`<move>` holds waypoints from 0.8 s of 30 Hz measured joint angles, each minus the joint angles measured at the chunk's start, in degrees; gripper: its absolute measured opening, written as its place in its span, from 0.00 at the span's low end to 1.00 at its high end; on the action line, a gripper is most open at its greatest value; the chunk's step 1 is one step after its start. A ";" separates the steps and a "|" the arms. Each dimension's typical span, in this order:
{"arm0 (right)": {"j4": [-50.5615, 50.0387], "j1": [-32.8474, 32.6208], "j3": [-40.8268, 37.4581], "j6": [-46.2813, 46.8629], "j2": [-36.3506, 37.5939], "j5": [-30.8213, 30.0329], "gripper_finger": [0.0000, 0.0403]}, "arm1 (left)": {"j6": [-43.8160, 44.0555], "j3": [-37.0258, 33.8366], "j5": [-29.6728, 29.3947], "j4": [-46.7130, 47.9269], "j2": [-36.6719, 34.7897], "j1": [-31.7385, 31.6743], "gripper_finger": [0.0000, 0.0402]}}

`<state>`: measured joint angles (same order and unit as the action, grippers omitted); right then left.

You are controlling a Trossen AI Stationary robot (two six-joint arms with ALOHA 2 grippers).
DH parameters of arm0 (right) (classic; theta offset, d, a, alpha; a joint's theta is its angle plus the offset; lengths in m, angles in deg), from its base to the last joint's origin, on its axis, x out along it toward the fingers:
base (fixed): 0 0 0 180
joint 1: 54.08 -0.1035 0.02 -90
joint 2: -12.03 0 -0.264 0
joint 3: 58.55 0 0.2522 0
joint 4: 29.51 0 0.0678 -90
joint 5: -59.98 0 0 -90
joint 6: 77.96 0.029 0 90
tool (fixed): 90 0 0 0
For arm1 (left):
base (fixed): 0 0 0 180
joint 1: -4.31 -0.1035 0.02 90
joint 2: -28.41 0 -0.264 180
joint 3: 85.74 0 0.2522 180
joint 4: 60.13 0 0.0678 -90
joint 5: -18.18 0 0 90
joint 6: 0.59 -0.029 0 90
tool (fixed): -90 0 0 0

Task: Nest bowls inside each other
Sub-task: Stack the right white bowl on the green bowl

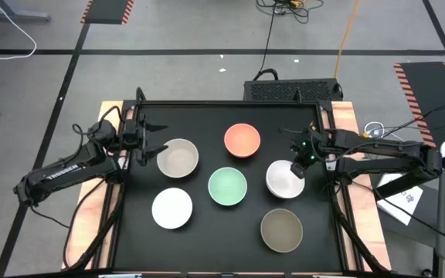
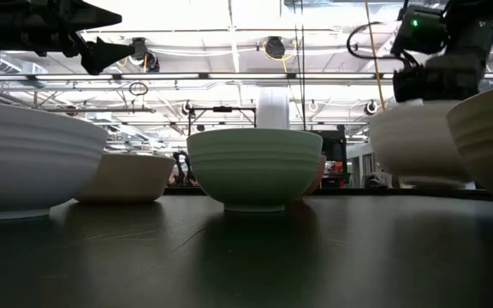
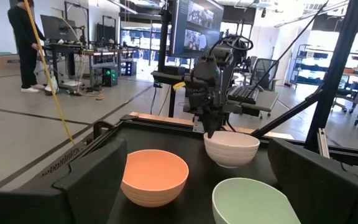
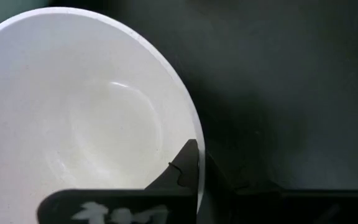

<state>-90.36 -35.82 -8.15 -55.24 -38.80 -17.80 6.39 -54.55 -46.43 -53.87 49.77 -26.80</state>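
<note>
Six bowls are on the black table. My right gripper (image 1: pixel 299 165) is shut on a white bowl (image 1: pixel 283 180) at the table's right; the low view shows this white bowl (image 2: pixel 416 141) raised off the table. The mint-green bowl (image 1: pixel 228 186) stands in the middle, the coral-pink bowl (image 1: pixel 242 140) beyond it, the olive-tan bowl (image 1: pixel 281 229) near right, the second white bowl (image 1: pixel 171 208) near left and the beige-grey bowl (image 1: pixel 178 157) at far left. All five rest on their bases. My left gripper (image 1: pixel 157 140) hovers open just left of the beige-grey bowl, above the table. My right gripper pinches the white bowl's rim (image 4: pixel 197 148) on the side toward the table's right. One finger (image 4: pixel 182 168) is inside the bowl and the other outside its wall. The fingers come from above, pointing down. The bowl hangs lifted clear of the table, roughly upright.
A raised black frame (image 1: pixel 230 103) borders the table, with wooden side strips (image 1: pixel 348 116). Bare black surface lies between the bowls and along the near edge (image 1: pixel 222 247). A person (image 3: pixel 25 37) stands far off in the room.
</note>
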 joint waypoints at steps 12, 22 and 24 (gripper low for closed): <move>-8.40 -3.92 10.82 0.21 0.04 -1.75 0.00 | 0.66 0.00 0.00 0.42 0.00 0.00 0.98; -10.95 -4.93 14.00 1.18 0.00 -3.25 0.00 | 0.73 0.00 0.00 0.42 0.00 0.00 0.98; -12.58 -4.91 15.91 0.61 -0.08 -3.27 0.00 | 0.73 0.00 0.00 0.42 0.00 0.01 0.98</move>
<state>-102.94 -40.73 7.76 -54.62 -38.88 -21.06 7.11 -54.55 -46.43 -53.46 49.77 -26.80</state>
